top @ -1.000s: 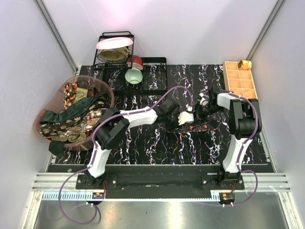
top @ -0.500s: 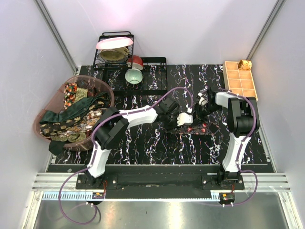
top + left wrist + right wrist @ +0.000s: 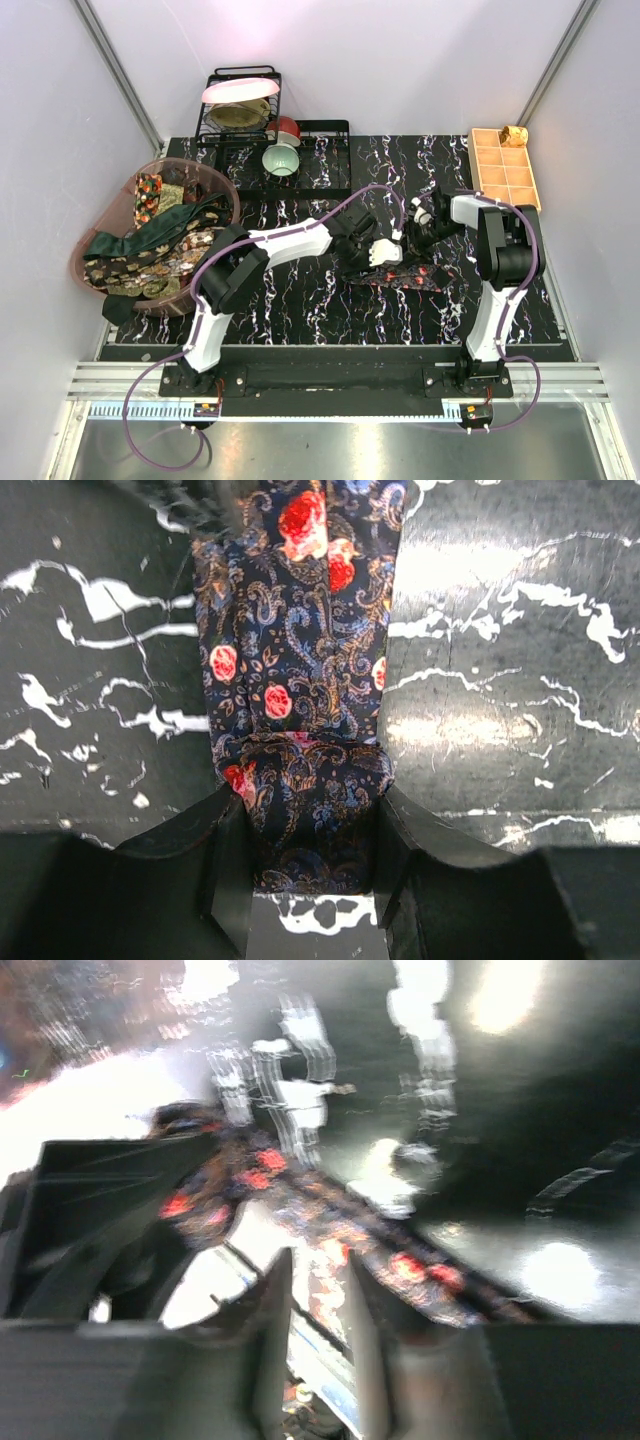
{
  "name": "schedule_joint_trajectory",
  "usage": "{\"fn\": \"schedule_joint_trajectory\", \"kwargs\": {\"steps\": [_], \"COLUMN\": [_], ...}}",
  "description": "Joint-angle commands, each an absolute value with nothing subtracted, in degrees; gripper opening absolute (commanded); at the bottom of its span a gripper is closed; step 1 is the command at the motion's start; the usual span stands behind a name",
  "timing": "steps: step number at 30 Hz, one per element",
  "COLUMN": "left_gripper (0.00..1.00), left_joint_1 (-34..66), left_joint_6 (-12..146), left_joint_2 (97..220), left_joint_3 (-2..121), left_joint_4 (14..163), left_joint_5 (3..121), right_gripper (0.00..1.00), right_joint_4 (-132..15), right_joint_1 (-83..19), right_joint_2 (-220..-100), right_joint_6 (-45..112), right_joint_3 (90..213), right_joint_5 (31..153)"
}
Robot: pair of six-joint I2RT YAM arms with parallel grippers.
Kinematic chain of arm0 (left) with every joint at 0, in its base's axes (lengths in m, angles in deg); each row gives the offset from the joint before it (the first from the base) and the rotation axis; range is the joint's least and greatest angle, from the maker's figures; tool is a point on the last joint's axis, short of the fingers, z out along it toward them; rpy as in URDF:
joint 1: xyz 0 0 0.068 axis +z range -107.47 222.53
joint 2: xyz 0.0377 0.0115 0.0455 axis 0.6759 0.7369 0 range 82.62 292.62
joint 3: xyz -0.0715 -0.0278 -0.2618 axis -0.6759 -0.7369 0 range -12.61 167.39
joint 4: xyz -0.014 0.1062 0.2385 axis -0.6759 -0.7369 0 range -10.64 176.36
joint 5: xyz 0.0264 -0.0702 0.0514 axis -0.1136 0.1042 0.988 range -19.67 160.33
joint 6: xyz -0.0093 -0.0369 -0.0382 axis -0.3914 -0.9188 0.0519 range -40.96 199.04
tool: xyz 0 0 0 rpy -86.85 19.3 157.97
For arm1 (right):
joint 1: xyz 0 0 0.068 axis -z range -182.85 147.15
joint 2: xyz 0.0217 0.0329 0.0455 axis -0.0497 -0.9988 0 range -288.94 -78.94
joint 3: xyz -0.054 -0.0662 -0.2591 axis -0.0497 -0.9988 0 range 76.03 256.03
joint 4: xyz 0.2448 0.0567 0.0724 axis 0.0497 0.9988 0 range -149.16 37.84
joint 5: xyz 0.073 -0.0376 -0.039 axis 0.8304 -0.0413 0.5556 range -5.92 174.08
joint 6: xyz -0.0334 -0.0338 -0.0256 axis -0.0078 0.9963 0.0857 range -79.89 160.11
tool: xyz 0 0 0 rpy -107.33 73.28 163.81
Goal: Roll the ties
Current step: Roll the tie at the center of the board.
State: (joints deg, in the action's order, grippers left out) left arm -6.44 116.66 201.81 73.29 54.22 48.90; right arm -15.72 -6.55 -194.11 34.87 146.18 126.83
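The table is black with white marble-like veins and is closed in by pale walls. A tan gridded tray sits at its far right corner. One dark tie with red flowers and paisley swirls lies flat, left of the tray and nearer the arms. The left gripper, left of the tray, pinches that tie's end. In the left wrist view the folded end of the tie is squeezed between both fingers. The right gripper hangs just beyond the tie, nearer the tray. Its wrist view is badly blurred, so I cannot tell whether its fingers hold anything. Far left of the tray, other ties are heaped in a pink basket, its left side in full view in front of the wall.
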Motion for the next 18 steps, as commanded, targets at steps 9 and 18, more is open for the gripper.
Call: {"fn": "schedule_joint_trajectory", "kwargs": {"steps": [9,18], "left_gripper": [0.15,0.15], "left_joint_1": [-6.69,-6.69], "left_joint_6": [115.77,115.6], "left_joint_2": [207.77,207.95], "left_joint_3": [73.69,74.31], "left_joint_4": [39.96,39.96], "left_joint_5": [54.07,52.93], "right_gripper": [0.39,0.39], "right_joint_4": [-35.92,-43.25], "right_joint_1": [-13.21,-14.98], "right_joint_2": [-188.01,-189.5], "right_joint_6": [20.88,17.34], "right_joint_3": [137.57,132.9], "right_joint_5": [146.13,147.63]}}
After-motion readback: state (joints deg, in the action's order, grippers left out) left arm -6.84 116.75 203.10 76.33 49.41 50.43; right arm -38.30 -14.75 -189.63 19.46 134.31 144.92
